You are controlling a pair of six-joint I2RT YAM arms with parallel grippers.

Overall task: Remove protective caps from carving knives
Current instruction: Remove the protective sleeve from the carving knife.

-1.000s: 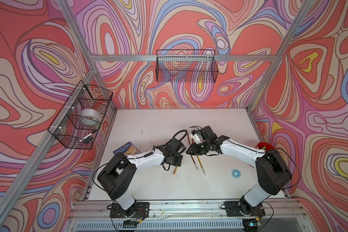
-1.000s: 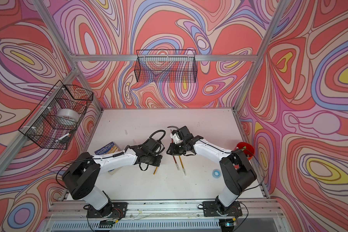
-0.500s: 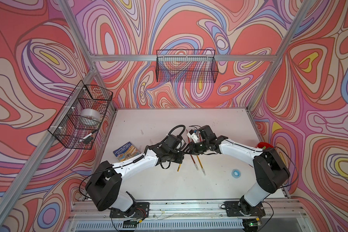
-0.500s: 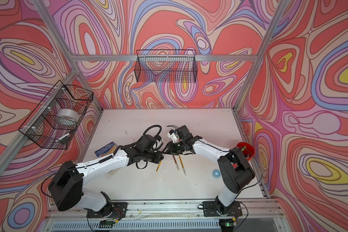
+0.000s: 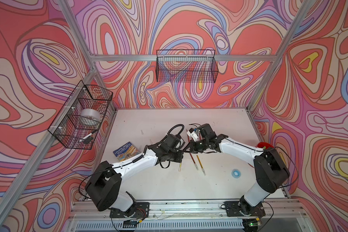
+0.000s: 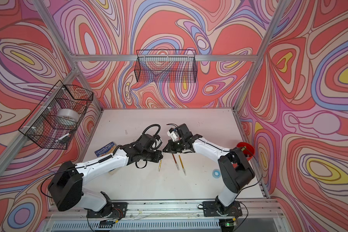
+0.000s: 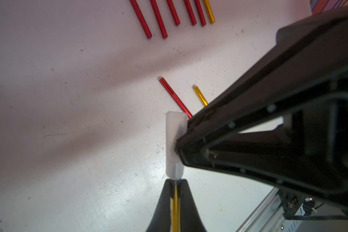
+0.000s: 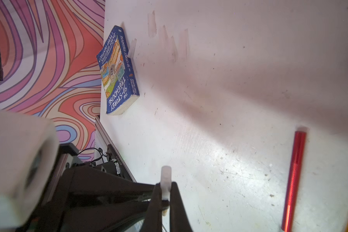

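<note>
- In both top views the two arms meet tip to tip at the centre of the frame, above the white table [image 5: 169, 186]
- There the left gripper [image 5: 181, 155] is clenched on a yellow knife [image 5: 179, 166], whose free end points toward the lower edge of the frame. The right gripper [image 5: 186, 149] closes in at the knife's other end
- The same meeting shows again: left gripper [image 6: 160, 156], right gripper [image 6: 165, 149], yellow knife [image 6: 159, 165]
- Just right of centre a red knife [image 5: 192, 159] and a second yellow knife [image 5: 200, 164] lie side by side on the table. A book [image 5: 127, 150] sits left of centre and a blue tape ring [image 5: 236, 173] at the lower right
- In the left wrist view the left gripper [image 7: 175, 183] grips the yellow knife [image 7: 175, 204], which wears a whitish cap [image 7: 172, 130] on its tip. The right gripper [image 7: 181, 148] is pinched onto that cap, and beyond it lies a row of six knives [image 7: 159, 20]
- In the right wrist view the right gripper [image 8: 165, 192] is clamped on the cap [image 8: 166, 174]. The red knife [image 8: 293, 176] lies well apart from it, and loose caps [image 8: 152, 25] lie near the book [image 8: 118, 70]
</note>
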